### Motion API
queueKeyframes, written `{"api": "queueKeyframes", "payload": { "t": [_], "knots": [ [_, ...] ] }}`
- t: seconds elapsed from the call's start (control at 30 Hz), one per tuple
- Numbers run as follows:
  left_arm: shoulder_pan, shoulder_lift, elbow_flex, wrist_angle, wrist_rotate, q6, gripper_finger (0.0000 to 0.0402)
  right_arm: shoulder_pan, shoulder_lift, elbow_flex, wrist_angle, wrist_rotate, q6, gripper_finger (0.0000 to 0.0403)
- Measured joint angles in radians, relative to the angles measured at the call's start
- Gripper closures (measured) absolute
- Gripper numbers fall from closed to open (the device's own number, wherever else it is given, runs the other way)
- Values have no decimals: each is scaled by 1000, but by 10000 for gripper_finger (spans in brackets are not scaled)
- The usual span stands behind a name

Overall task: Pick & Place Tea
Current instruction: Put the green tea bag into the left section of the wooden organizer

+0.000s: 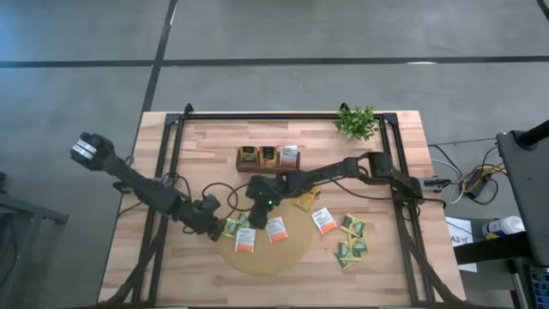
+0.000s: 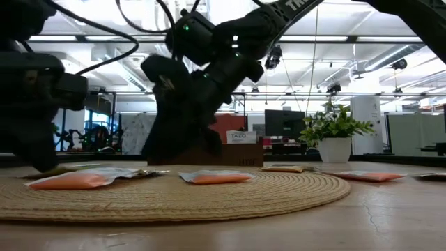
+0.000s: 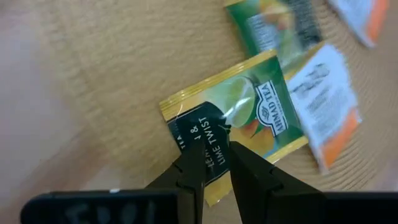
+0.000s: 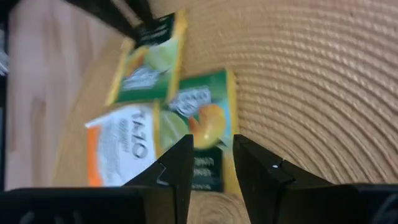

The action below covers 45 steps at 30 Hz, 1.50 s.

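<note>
Left end effector (image 3: 216, 163) is slightly parted over the yellow sachet (image 3: 233, 118), hiding its edge. Right end effector (image 4: 211, 155), slightly parted, hovers over the green sachet (image 4: 202, 127), grip unclear.

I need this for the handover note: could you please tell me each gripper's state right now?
Left gripper: partly open over the lemon and lime tea sachet, at the mat's edge.
Right gripper: partly open over the green tea sachet, holding nothing.

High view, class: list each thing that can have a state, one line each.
Left claw: down over yellow sachet, at the mat edge.
Right claw: down over green sachet, on the mat.
Tray: all three compartments hold sachets.
Plant: upright.
Mat: flat, carrying several sachets.
</note>
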Motion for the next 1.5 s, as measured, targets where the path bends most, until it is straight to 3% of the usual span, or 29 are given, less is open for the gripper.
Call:
{"api": "queueKeyframes", "payload": {
  "t": [0.27,0.73,0.8,0.97,1.07,1.13,1.3,1.5],
  "knots": [
    [10,156,1,287,-22,51,333,0,0,-15,-53,-3,0,291],
    [33,187,1,342,-162,20,333,18,-48,-13,-55,-140,4,291],
    [35,187,1,350,-168,19,333,26,-48,-13,-52,-101,12,291],
    [35,188,1,372,-177,19,333,26,-67,-4,-179,135,20,291],
    [35,188,1,374,-195,23,333,14,-69,12,-264,186,-9,291],
    [39,188,1,375,-208,23,333,10,-69,13,-255,146,-20,291],
    [41,188,1,376,-213,24,333,7,-68,15,-77,-122,20,291],
    [41,174,1,376,-191,24,333,35,-53,14,-36,-123,58,296]
  ]
}}
